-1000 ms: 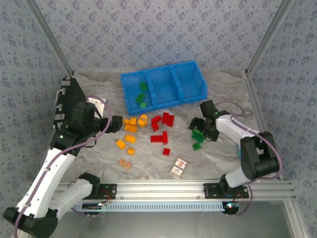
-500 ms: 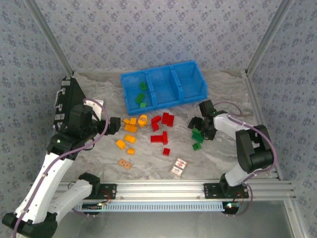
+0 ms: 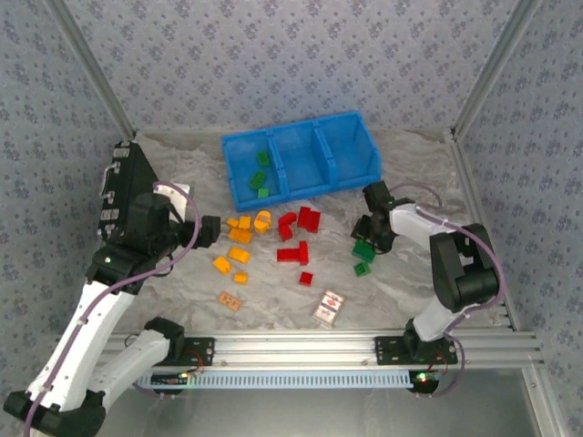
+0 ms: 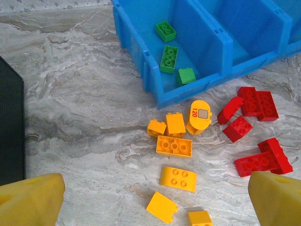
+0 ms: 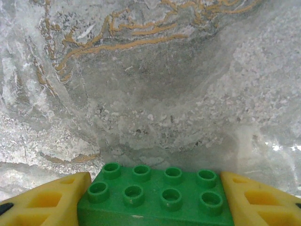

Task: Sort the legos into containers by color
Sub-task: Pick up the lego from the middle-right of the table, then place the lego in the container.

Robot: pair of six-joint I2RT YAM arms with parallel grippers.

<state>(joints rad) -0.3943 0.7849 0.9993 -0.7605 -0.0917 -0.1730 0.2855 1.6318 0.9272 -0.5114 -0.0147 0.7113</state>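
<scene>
The right jaws are clamped on a green lego. Their yellow fingers press against both its short ends, and its studs face up. It sits low over the marble tabletop, in front of the blue bin's right end. The left jaws stand wide apart with nothing between them, above the orange legos just in front of the bin's left compartment. That compartment holds three green legos. Red legos lie in front of its middle compartment.

Bright, even light; soft shadows.
</scene>
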